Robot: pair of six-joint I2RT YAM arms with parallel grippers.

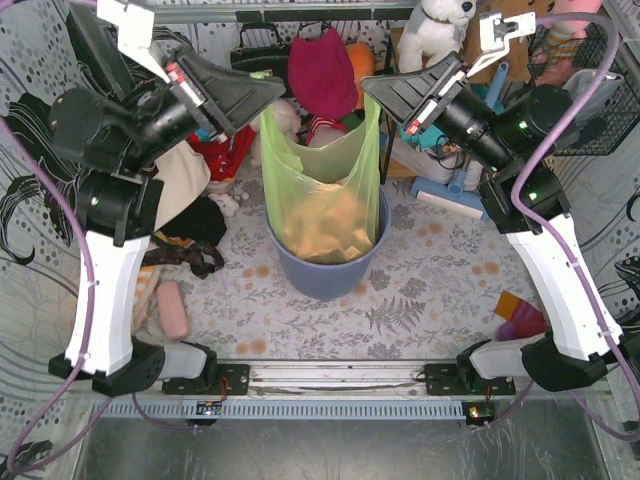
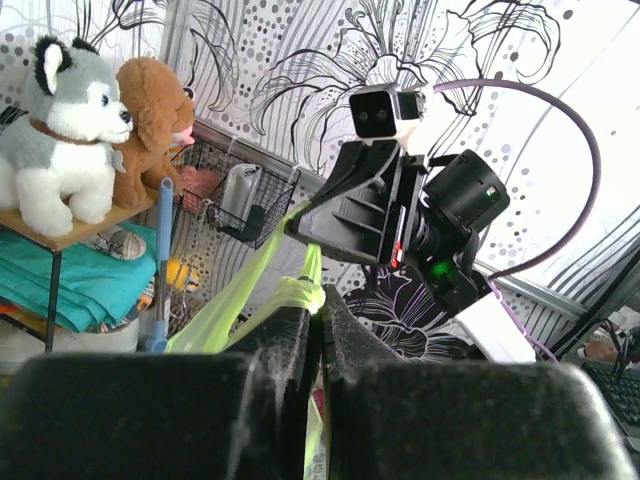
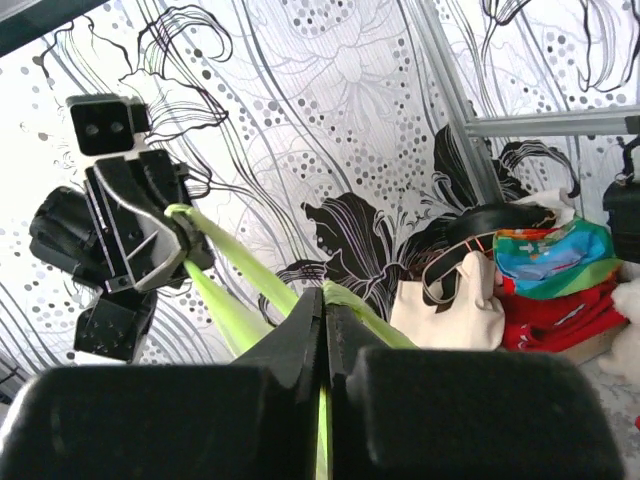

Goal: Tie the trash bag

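The light-green trash bag (image 1: 318,190) stands in the round blue-grey bin (image 1: 325,268) at the table's middle, tan crumpled paper showing through it. Its two top corners are pulled up and apart. My left gripper (image 1: 280,92) is shut on the bag's left corner, held high above the bin. My right gripper (image 1: 366,88) is shut on the right corner at the same height. In the left wrist view the green plastic (image 2: 290,297) is bunched between my closed fingers (image 2: 285,340). In the right wrist view a green strip (image 3: 365,310) runs through my closed fingers (image 3: 300,335).
A white canvas tote (image 1: 185,175) and dark straps lie at the left. Plush toys (image 1: 435,30), a red cloth (image 1: 322,75) and a wire basket (image 1: 590,90) crowd the back. A pink object (image 1: 172,308) lies front left, a magenta and orange object (image 1: 520,318) front right.
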